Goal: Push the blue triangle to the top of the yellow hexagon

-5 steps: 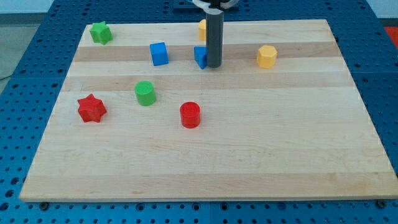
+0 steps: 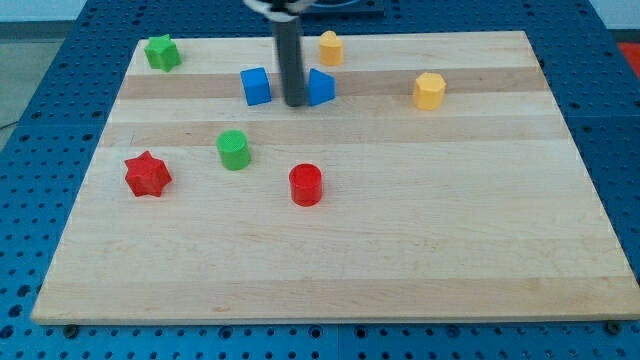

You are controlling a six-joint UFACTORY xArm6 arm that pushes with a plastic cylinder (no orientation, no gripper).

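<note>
The blue triangle (image 2: 321,87) lies on the wooden board near the view's top, a little left of centre. The yellow hexagon (image 2: 429,90) lies to its right, well apart from it. My tip (image 2: 296,103) stands right at the blue triangle's left side, between it and the blue cube (image 2: 256,86). The rod hides part of the triangle's left edge.
A yellow block (image 2: 330,47) sits just above the triangle near the board's top edge. A green star (image 2: 160,52) is at the top left. A green cylinder (image 2: 233,150), a red star (image 2: 147,174) and a red cylinder (image 2: 306,185) lie lower left.
My tip has moved from the blue triangle's right side to its left side. The triangle has stayed at about the same spot.
</note>
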